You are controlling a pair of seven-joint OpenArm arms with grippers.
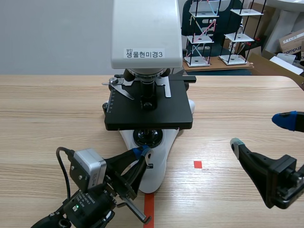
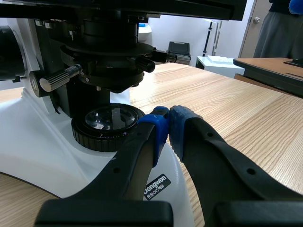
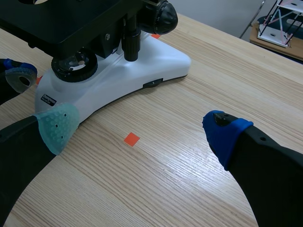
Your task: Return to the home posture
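Scene view: left gripper [image 1: 142,152] sits low at the microscope [image 1: 148,95], its tips under the stage [image 1: 148,114]. The right gripper [image 1: 260,131] is well apart, over the table [image 1: 47,118].
Left gripper state: blue pads [image 2: 180,125] pressed together, nothing between them.
Right gripper state: fingers spread wide, holding nothing.
Risk (judgement): raising the left arm straight up could strike the stage or condenser [image 2: 106,71]. It likely needs to draw back first.
Materials: base [image 2: 28,151] glossy white, rounded; stage matte black, flat; focus knob [image 2: 59,78] knurled metal; illuminator lens [image 2: 108,120] glass in a ribbed ring; table pale wood grain; pads soft, dotted.
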